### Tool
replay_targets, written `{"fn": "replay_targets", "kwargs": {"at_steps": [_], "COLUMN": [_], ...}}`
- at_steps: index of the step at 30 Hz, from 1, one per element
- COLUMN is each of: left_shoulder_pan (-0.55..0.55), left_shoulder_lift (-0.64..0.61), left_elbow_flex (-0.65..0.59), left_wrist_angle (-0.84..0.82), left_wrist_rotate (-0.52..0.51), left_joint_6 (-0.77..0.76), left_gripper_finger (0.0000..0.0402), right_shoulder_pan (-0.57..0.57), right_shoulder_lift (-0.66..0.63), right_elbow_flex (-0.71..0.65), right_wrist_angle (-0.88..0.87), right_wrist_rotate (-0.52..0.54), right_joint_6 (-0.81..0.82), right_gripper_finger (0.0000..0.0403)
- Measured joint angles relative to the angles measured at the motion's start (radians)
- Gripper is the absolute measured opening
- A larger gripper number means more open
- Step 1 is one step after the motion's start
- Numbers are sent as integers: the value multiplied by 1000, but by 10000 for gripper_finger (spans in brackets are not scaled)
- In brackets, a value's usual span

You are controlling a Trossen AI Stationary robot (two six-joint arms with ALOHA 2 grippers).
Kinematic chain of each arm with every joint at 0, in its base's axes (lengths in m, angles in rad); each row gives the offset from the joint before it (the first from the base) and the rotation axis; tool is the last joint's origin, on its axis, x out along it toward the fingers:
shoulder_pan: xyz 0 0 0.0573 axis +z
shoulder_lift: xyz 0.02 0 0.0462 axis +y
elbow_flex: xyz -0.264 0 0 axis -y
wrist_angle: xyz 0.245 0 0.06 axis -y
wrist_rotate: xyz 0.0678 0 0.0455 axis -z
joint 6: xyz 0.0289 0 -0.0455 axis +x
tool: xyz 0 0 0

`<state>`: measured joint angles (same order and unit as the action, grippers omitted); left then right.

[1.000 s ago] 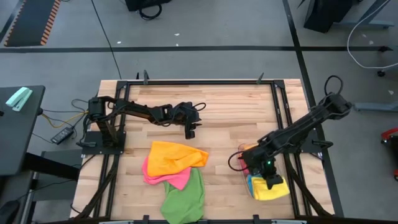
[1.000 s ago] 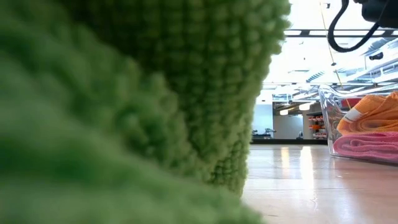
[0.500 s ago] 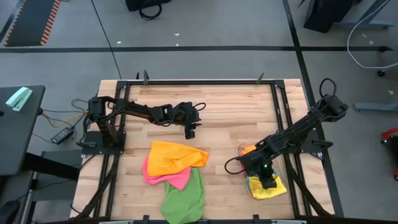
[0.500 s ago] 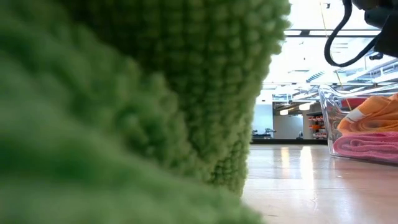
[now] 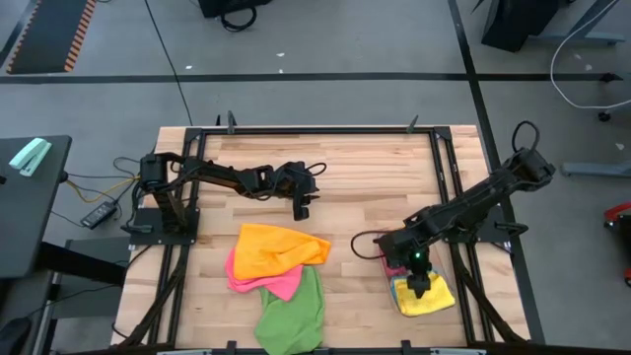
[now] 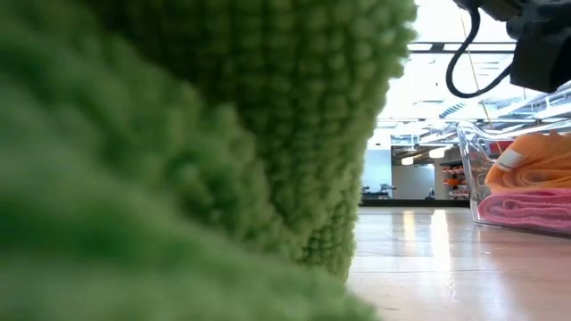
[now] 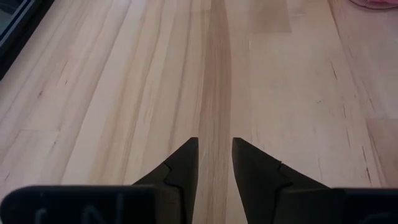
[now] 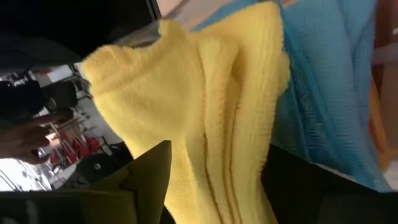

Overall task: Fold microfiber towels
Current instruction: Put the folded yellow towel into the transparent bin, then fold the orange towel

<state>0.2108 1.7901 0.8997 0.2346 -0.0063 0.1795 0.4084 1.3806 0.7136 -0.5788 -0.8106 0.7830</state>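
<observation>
A loose heap of microfiber towels lies at the table's near middle: orange (image 5: 271, 248) on top, pink (image 5: 240, 272) under it, green (image 5: 294, 316) nearest the front edge and filling the low view (image 6: 178, 134). At the near right a clear bin (image 5: 386, 258) holds folded towels, with a yellow one (image 5: 436, 300) on top of a blue one (image 8: 323, 99). My right gripper (image 5: 420, 288) stands open over the bin, slanting down, its fingers either side of the yellow towel's (image 8: 205, 106) folded layers. My left gripper (image 5: 301, 210) hangs open over bare wood, left of centre. My right gripper's open fingers (image 8: 146, 177) stand on either side of the yellow towel's folded edge (image 8: 217, 155), coming at it slanting down from above. Whether they touch the cloth I cannot tell. The towel rests on the blue one in the bin.
Black frame rails (image 5: 446, 168) run along the table's sides and far edge. The bin's clear wall (image 6: 468, 169) shows a folded orange towel (image 6: 535, 165) above a pink one (image 6: 526, 209). Bare wood (image 7: 211, 74) lies between my left gripper and the heap.
My right gripper has rolled at the wrist and shifted slightly toward the table's left over the bin. In the low view the right arm has come lower into the upper right corner. The yellow towel stays on the stack; the heap and my left gripper have kept still.
</observation>
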Motion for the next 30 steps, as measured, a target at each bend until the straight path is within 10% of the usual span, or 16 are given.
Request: {"fn": "replay_targets", "kwargs": {"at_steps": [20, 30], "left_shoulder_pan": [-6, -26], "left_shoulder_lift": [0, -53], "left_elbow_flex": [0, 0], "left_wrist_angle": [-14, -155], "left_wrist_rotate": [0, 259], "left_joint_6": [0, 23], "left_gripper_finger": [106, 97], "right_shoulder_pan": [-134, -147], "right_shoulder_lift": [-285, -327], "right_elbow_flex": [0, 0], "right_wrist_angle": [-232, 148], "right_wrist_rotate": [-4, 486], "right_joint_6": [56, -183], "right_gripper_finger": [252, 252]}}
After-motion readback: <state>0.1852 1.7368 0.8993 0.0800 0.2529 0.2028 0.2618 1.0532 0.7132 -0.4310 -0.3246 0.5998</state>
